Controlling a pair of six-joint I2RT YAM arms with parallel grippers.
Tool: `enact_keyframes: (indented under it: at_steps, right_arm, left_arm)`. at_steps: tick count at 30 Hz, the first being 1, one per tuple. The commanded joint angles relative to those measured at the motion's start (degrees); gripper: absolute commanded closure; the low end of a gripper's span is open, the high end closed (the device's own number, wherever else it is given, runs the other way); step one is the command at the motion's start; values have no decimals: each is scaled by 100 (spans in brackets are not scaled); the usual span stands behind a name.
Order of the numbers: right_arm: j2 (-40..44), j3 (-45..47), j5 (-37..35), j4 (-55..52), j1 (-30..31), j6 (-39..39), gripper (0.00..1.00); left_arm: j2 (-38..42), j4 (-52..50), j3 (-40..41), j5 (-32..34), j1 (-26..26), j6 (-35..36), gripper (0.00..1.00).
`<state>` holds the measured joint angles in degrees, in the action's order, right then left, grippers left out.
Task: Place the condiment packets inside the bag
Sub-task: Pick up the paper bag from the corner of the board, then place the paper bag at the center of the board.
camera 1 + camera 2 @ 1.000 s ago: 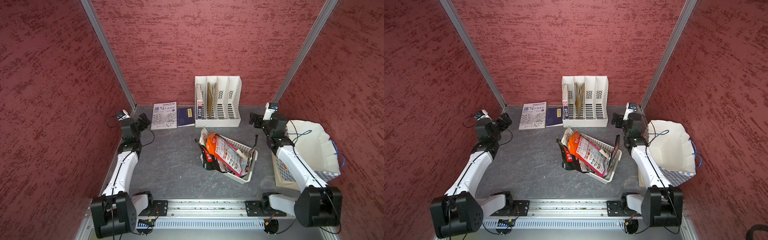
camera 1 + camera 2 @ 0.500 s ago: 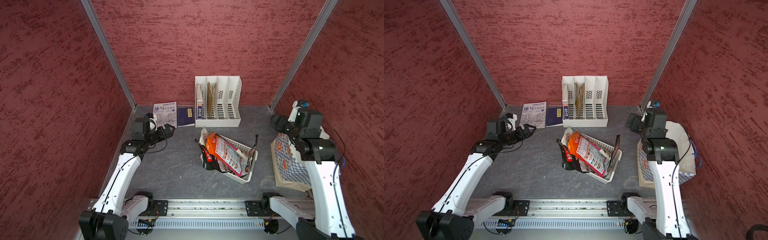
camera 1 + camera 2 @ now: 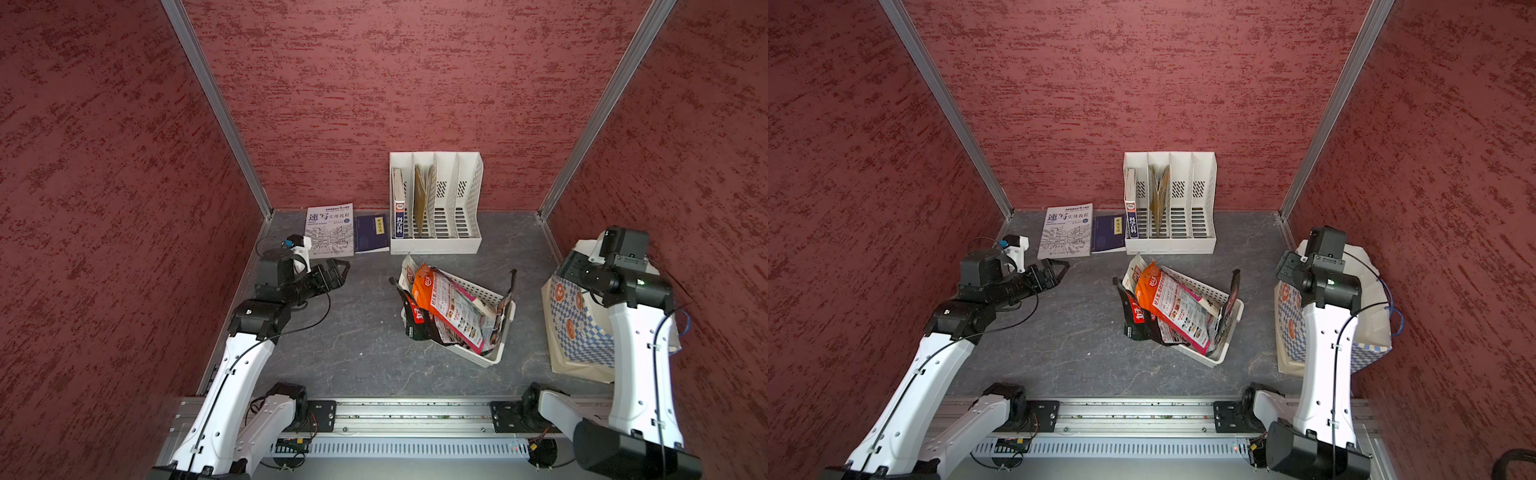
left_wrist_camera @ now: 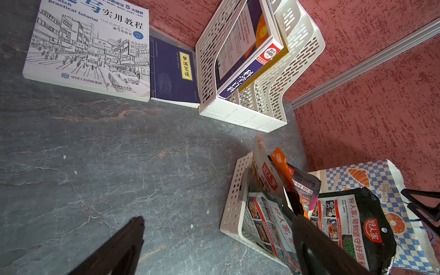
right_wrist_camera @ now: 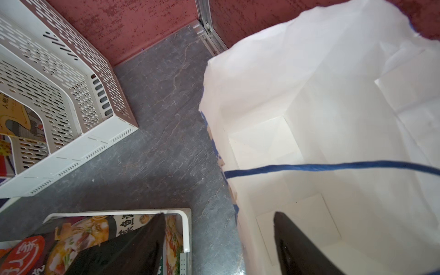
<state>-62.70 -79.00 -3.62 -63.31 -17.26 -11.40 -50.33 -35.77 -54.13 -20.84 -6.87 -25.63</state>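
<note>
While the condiment packets (image 3: pixel 446 309) lay piled in the white basket (image 3: pixel 494 357) in the middle of the counter (image 3: pixel 353 345), none of them was in the bag (image 3: pixel 582 332). The bag stood upright at the right side and looked empty inside in the right wrist view. The basket lay slanted, with its near end toward the bag and its far end toward the left arm. The packets leaned along it the long way, and one black packet (image 3: pixel 505 307) stood up at the side by the bag. The right gripper (image 5: pixel 219 214) hung over the bag's rim with its fingers apart and nothing held, one finger above the basket and one above the bag's mouth. The left gripper (image 3: pixel 343 270) was wide open and empty, and it pointed across bare counter at the far end of the pile. Both looked about as near, so I think either could reach. The grey counter was flat, with free room around the basket. Farther back, two books (image 3: pixel 330 228) lay flat beside a white file rack (image 3: pixel 436 245) against the red wall (image 3: pixel 395 83).
</note>
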Motion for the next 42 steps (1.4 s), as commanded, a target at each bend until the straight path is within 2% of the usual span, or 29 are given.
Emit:
enact_keyframes:
  at_steps: [1, 6, 11, 14, 18, 22, 25, 31, 35, 39, 42]
  right_arm:
    - [-63, 42, 30, 12, -47, 16, 34]
    - [-241, 223, 73, 229, -49, -80, 38]
    - [-471, 314, 35, 311, -50, -71, 56]
    - [-390, 287, -105, 332, -48, -60, 71]
    - [-252, 222, -385, 345, -50, 3, 100]
    - [-102, -33, -701, 393, -30, 292, 100]
    - [-65, -532, -565, 492, 161, 673, 100]
    - [-302, -1870, -488, 832, 1363, 1752, 100]
    - [-874, -3063, -657, 944, 2686, 2676, 100]
    - [-1778, -4063, -1669, 1159, 4819, 4375, 100]
    - [-2604, -4377, -2446, 1633, 6188, 6261, 100]
  left_arm:
    - [107, -22, 109, 45, -15, 115, 0]
    - [210, 1, 211, 44, -8, 151, 0]
    - [262, -49, 244, 124, -3, 262, 0]
    - [265, -48, 243, 142, 6, 284, 0]
    - [256, -25, 228, 114, 8, 286, 0]
    - [310, -11, 196, 138, 19, 253, 0]
    - [422, 40, 196, 253, 27, 179, 0]
    - [714, 72, 119, 800, 24, -69, 0]
    - [981, -75, -148, 1301, 28, -93, 0]
    - [1396, -250, -373, 2190, 28, -81, 0]
    - [1816, -329, -463, 2965, 34, 4, 0]
